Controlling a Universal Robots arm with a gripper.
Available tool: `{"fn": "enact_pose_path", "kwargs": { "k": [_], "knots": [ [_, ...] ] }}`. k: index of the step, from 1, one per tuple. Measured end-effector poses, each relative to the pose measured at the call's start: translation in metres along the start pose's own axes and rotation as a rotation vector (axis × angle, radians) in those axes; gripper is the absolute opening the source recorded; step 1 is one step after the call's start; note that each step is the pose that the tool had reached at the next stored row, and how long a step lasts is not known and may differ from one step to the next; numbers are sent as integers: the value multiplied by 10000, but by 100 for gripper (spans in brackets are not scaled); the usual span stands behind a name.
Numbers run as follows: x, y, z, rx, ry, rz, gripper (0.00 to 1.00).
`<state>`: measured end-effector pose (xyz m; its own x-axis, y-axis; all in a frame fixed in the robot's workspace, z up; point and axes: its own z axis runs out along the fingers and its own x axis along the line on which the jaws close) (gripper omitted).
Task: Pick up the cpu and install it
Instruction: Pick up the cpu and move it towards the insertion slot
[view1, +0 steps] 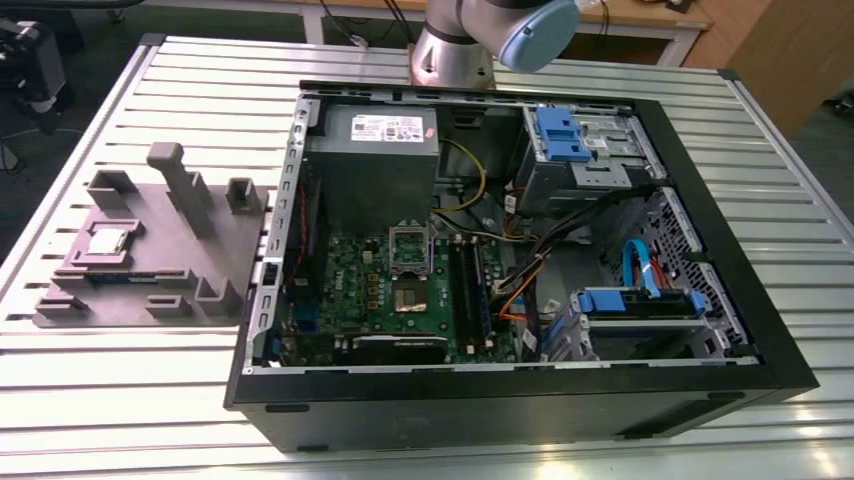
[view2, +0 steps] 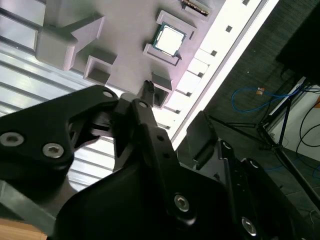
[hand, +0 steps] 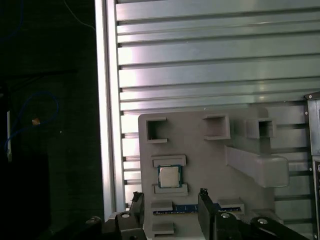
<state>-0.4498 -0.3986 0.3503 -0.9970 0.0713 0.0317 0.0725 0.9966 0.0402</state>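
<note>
So, the cpu (hand: 169, 176) sits flat in its little pocket on the grey plastic fixture tray (hand: 240, 135). The tray lies on the slotted aluminium bench (hand: 210, 60), off to the exterior view's left of the open PC case (view1: 534, 420). My hand (hand: 169, 201) hangs over the tray near the chip, its two black fingers (hand: 203, 200) spread apart with nothing between them, so it's released and empty.

Handling-wise I'd call the chip light, rigid and thin. It's a dull silver metal lid on a green board edge, smooth enough that I'd expect it to be a bit slippery. The underside is probably the delicate part, so I'd judge the safe hold to be two opposite side edges, kept level, with a gentle squeeze. In the first wrist view raised lips hug two sides of the pocket and the other two look open, which reads to me as the spot for fingers.

The tray is matte and blocky, with upright posts and slots. A memory stick (hand: 190, 207) lies in a slot just beside the chip. Inside the case the motherboard (view1: 354, 270) is green and crowded.
</note>
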Motion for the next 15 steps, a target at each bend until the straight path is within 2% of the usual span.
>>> {"fn": "enact_pose_path", "kwargs": {
  "k": [2, 7, 15],
  "knots": [
    [5, -1, 10, 6, 9, -150, 59],
    [4, -3, 69, 30, 40, -898, 59],
    [1, -9, 157, 31, 35, -920, 59]
  ]
}}
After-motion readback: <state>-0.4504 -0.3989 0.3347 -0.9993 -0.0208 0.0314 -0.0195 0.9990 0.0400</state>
